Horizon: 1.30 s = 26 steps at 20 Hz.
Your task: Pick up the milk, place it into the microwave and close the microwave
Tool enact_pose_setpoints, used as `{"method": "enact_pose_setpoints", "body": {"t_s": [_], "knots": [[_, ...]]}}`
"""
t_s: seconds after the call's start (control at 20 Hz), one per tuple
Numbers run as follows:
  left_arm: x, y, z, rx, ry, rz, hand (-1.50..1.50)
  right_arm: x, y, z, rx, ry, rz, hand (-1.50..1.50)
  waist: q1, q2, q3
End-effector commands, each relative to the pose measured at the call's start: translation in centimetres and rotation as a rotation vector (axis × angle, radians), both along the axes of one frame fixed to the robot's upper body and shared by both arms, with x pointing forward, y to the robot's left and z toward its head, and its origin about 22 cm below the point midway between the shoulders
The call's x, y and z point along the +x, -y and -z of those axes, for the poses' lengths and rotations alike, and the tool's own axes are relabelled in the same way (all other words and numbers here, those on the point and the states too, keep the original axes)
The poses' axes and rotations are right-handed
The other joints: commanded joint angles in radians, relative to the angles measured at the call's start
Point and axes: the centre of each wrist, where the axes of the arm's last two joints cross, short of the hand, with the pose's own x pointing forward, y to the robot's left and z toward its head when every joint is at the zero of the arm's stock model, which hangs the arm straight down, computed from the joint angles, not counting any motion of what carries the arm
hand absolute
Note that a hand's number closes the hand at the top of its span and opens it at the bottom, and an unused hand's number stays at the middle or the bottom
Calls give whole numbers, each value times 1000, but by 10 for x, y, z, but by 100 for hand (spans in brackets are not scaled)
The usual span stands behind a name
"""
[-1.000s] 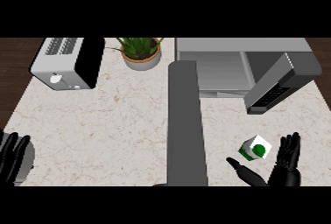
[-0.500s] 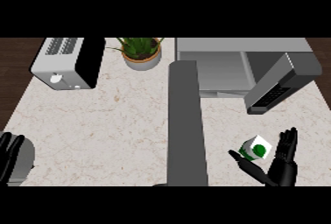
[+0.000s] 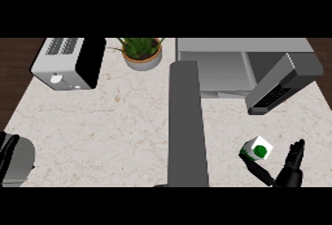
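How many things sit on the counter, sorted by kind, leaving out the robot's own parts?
Appliances: 2 (toaster, microwave with its door open)
Plants: 1 (potted plant)
Cartons: 1 (milk)
Other: 1 (grey rounded object)
Total: 5

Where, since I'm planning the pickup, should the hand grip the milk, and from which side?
Probably the milk by its flat side walls, from its near right: it stands upright, apart from other things, and the open right hand is right there.
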Motion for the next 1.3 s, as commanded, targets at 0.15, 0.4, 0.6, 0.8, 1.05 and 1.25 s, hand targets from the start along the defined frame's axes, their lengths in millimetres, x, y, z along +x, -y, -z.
{"method": "enact_pose_setpoints", "body": {"t_s": [0.15, 0.4, 0.6, 0.8, 1.05, 1.25], "knots": [[-5, -8, 15, 3, 6, -1, -150, -10, 34, 13, 82, 28, -99, -150, 2, 0, 0], [1, 8, 8, -16, -8, 25, -150, -15, 19, 20, 252, 111, -430, -150, 3, 1, 2], [-4, -2, 2, -31, -1, 24, -150, 3, 4, 22, 241, 229, -435, 150, 3, 0, 0], [8, -3, 12, -27, -4, -2, -150, 29, -5, 3, -15, 216, -253, 150, -4, -1, -1], [0, 3, 20, -31, -18, 27, -150, 37, -25, -16, 63, 279, -202, 150, -4, -2, -1], [11, 3, -4, -20, -14, 12, -150, 48, 0, -23, 54, 281, -425, 150, -2, 0, 0]]}}
